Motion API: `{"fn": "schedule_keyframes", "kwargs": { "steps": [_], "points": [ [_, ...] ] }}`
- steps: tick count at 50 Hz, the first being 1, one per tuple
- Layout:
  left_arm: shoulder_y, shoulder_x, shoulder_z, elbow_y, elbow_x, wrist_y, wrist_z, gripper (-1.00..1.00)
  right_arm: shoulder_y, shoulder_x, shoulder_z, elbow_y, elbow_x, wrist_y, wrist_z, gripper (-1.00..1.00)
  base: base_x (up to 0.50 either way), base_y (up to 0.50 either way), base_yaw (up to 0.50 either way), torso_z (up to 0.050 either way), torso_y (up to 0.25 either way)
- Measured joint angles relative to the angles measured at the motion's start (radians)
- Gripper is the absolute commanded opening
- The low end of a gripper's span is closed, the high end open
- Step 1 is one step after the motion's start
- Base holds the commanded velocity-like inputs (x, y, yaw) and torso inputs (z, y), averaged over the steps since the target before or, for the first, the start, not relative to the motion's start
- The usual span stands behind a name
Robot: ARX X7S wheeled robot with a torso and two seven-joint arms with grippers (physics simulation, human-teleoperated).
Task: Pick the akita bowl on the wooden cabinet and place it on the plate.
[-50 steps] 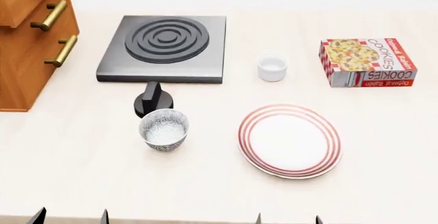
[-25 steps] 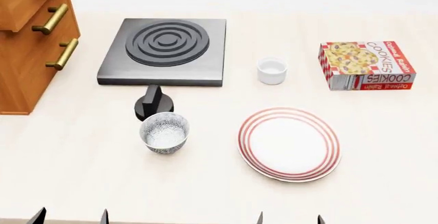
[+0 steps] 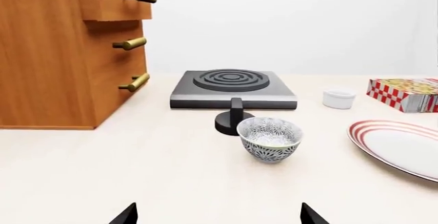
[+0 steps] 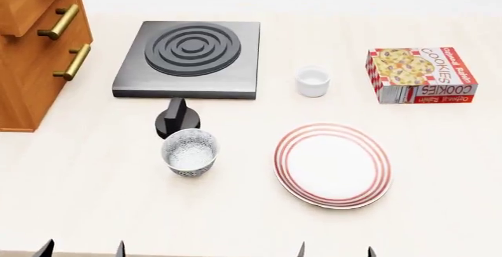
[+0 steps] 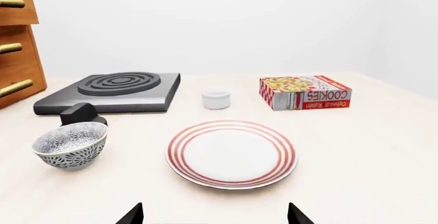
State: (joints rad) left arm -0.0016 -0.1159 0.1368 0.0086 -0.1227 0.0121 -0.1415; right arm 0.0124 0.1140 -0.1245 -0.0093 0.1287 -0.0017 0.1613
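The wooden cabinet (image 4: 32, 57) stands at the far left with brass handles; its top is out of view, so the akita bowl on it is hidden. A white bowl with a dark net pattern (image 4: 189, 152) (image 3: 270, 138) (image 5: 71, 144) stands on the table just in front of a black knob. The red-ringed plate (image 4: 333, 164) (image 5: 231, 153) (image 3: 400, 144) lies to that bowl's right. My left gripper (image 4: 82, 250) (image 3: 219, 216) and right gripper (image 4: 335, 251) (image 5: 215, 215) hover at the table's near edge, both open and empty, well short of the table bowl and plate.
A grey square burner (image 4: 188, 57) sits behind the knob (image 4: 176, 119). A small plain white cup (image 4: 312, 81) and a cookie box (image 4: 421, 73) stand at the back right.
The head view has shifted a little, so everything sits slightly lower in it. Nothing on the table has moved and both grippers stay at the near edge.
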Motion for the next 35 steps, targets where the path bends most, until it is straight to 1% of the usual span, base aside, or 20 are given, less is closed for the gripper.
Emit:
{"fn": "schedule_keyframes", "kwargs": {
  "steps": [35],
  "points": [
    [-0.005,-0.026,0.029,-0.001,-0.029,0.003,-0.027,1.0,0.006,0.026,-0.041,0.005,-0.004,0.001,0.044,1.0,0.0,0.5,0.0,0.0,0.0]
  ]
}}
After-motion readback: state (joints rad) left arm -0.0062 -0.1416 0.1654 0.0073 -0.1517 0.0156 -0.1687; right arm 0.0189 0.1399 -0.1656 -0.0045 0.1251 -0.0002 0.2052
